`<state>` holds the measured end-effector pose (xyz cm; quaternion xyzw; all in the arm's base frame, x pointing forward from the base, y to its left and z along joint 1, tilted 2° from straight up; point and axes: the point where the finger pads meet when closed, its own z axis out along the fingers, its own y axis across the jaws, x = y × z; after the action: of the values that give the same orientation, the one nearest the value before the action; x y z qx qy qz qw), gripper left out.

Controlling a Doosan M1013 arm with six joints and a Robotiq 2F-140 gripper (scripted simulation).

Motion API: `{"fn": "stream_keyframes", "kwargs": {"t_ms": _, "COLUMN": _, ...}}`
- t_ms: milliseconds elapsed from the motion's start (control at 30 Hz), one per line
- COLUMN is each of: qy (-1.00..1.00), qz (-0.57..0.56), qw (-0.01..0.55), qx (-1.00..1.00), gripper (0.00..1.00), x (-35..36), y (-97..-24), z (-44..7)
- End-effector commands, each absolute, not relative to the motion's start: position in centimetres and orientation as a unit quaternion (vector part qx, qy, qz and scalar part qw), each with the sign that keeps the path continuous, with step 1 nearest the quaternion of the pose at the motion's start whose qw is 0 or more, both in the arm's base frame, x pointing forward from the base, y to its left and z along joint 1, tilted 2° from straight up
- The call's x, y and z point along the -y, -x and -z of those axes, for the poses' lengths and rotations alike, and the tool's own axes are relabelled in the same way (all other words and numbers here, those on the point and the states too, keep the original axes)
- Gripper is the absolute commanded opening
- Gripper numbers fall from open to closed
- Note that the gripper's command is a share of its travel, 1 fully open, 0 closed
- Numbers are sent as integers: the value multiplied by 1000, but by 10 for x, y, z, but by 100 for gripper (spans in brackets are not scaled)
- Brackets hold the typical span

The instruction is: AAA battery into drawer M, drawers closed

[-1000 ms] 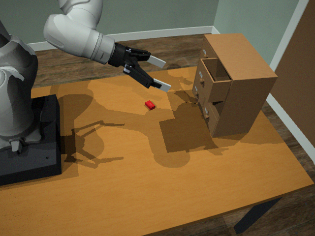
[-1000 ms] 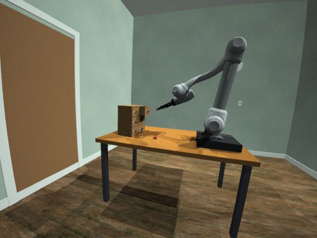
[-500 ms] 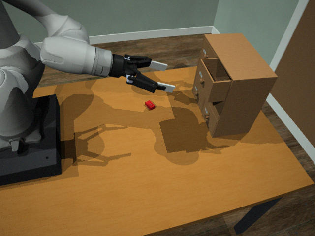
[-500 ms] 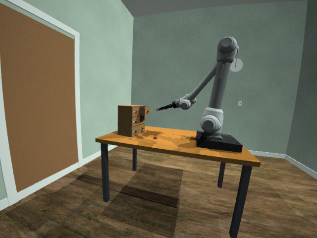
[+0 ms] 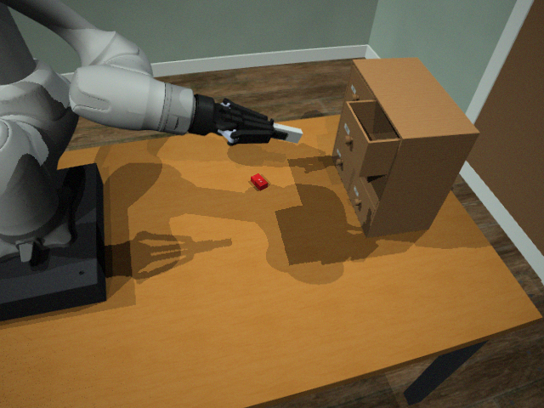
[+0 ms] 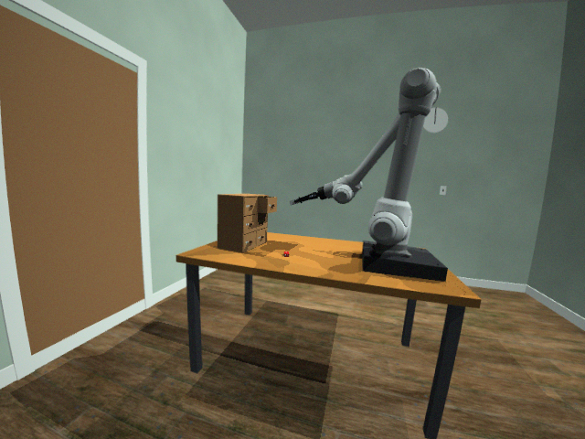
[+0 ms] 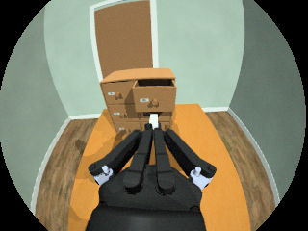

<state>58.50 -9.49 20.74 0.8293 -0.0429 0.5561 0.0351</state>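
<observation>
The gripper (image 5: 287,133) (image 6: 292,202) (image 7: 154,119) had its jaws together with nothing between them, short of the chest (image 5: 430,184) (image 6: 230,221) (image 7: 140,74). Ahead of them, the drawer (image 5: 381,158) (image 6: 269,200) (image 7: 166,93) stood well out; its label was too small to read. The AAA battery was not in sight; it might have lain inside that drawer, but I could not tell. The red block (image 5: 259,181) (image 6: 286,253) sat below the jaws on the worktop (image 5: 263,316) (image 6: 302,269) (image 7: 226,192), and was to be left there. The step in hand looked like lining up to push the drawer home, provided the battery was inside. Doing it well called for moving the closed tips forward to the front panel, keeping clear of the knob (image 5: 348,138) (image 6: 271,206) (image 7: 153,103), and pressing slowly and squarely along the drawer's travel. A slanted shove could have jammed the loose tray or turned the chest.
</observation>
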Motion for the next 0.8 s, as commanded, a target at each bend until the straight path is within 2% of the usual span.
{"fn": "stream_keyframes", "kwargs": {"t_ms": 0, "qy": -829, "qz": -556, "qw": 35, "qx": 43, "gripper": 0, "x": 95, "y": -585, "z": -207}}
{"fn": "stream_keyframes", "kwargs": {"t_ms": 767, "qy": -829, "qz": -556, "qw": 35, "qx": 43, "gripper": 0, "x": 99, "y": -625, "z": -193}}
